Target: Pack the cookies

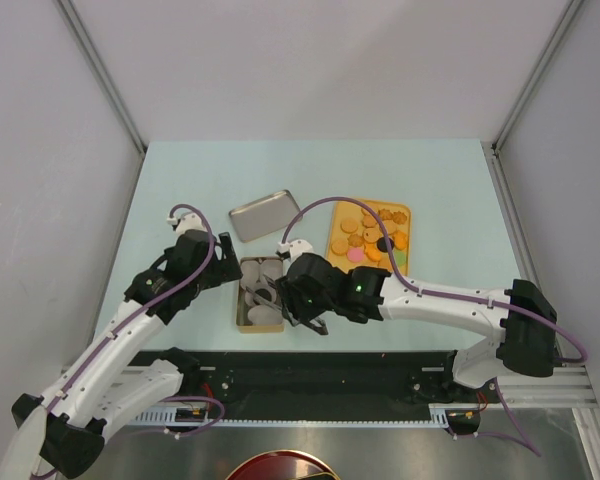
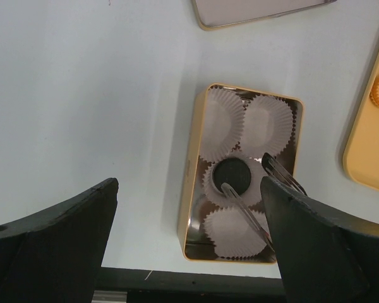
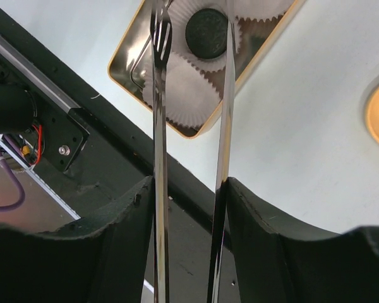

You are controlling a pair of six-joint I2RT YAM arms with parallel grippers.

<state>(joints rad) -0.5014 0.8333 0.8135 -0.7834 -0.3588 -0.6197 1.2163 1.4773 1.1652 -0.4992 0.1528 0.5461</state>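
Several cookies (image 1: 372, 240), mostly orange-brown with a pink and a black one, lie on the orange tray (image 1: 404, 212). One black cookie (image 2: 232, 175) sits in a white paper cup inside the gold tin (image 2: 191, 189), also in the right wrist view (image 3: 206, 33). My right gripper (image 3: 191, 186) holds metal tongs (image 3: 158, 126); the tong arms stand apart with empty tips over the tin, either side of the black cookie. My left gripper (image 2: 189, 189) is open and empty, hovering just left of the tin (image 1: 242, 300).
The tin's silver lid (image 1: 263, 214) lies upturned behind the tin. The tin holds several white paper cups (image 2: 265, 126). The orange tray's edge (image 2: 366, 158) is to the right. The black table rail (image 3: 114, 151) runs along the near edge.
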